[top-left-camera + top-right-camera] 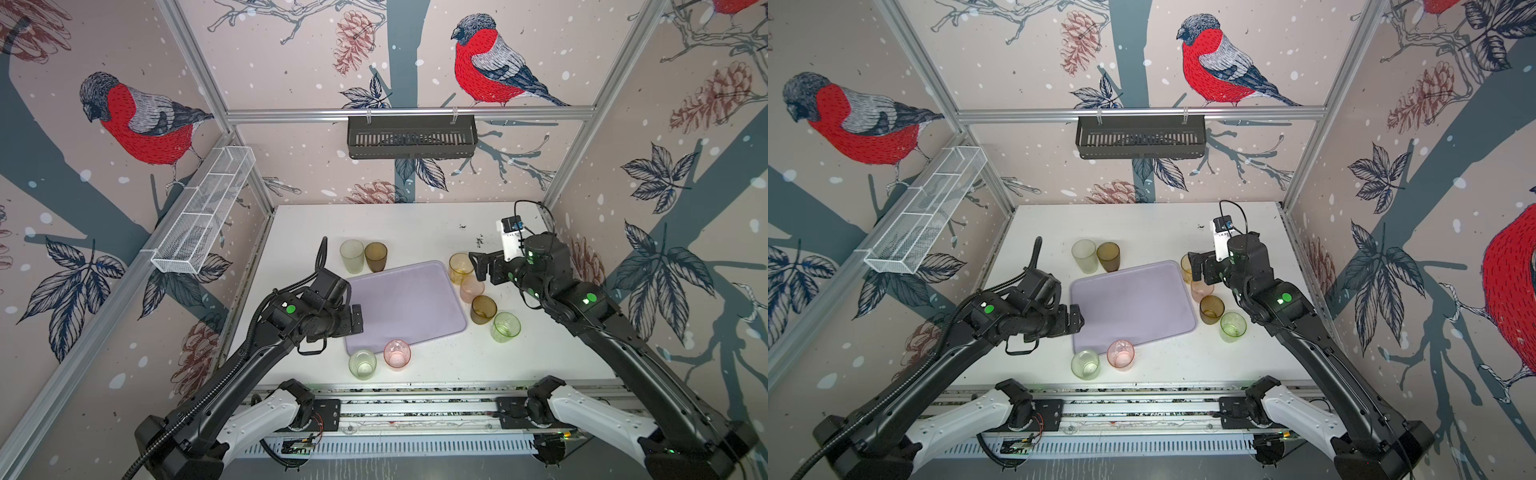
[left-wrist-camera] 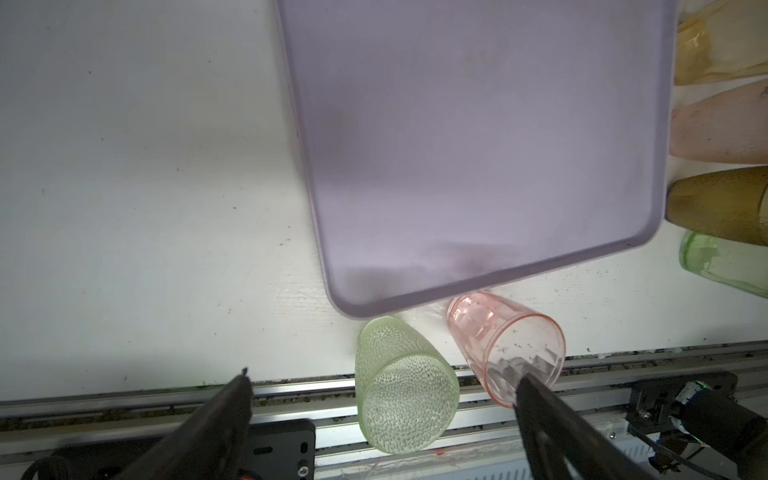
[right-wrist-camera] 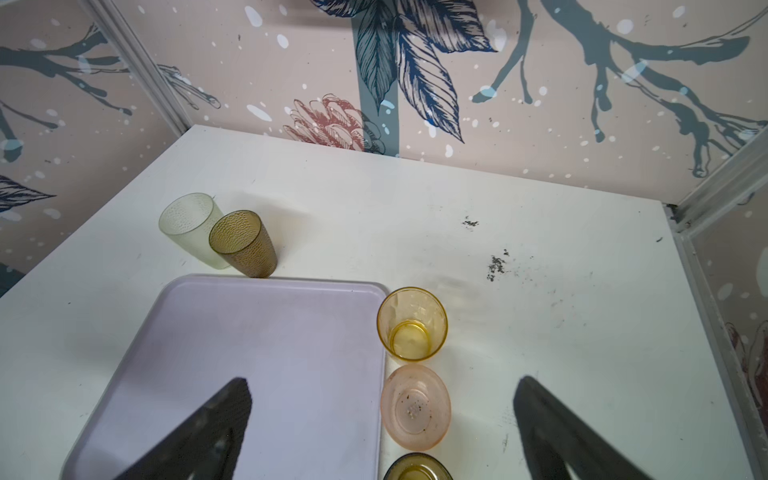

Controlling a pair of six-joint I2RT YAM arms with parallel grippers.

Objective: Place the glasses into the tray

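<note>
The tray [image 1: 407,303] lies in the middle of the white table [image 1: 415,232]. All eight glasses stand upright on the table outside the tray.

- **Far left corner:** a pale glass [image 1: 351,255] and a far brown glass [image 1: 376,257] stand side by side.
- **Right edge, far to near:** a yellow glass [image 1: 460,268], a peach glass [image 1: 471,289], a right brown glass [image 1: 483,309] and a green glass [image 1: 505,327] stand in a row.
- **Near edge:** a pale green glass [image 1: 363,364] and a pink glass [image 1: 397,353] stand just beside it.

The left gripper [image 1: 356,320] hangs at the tray's left edge, jaws wide apart and holding nothing. The right gripper [image 1: 480,266] hovers above the yellow and peach glasses, jaws also spread and gripping nothing.
</note>
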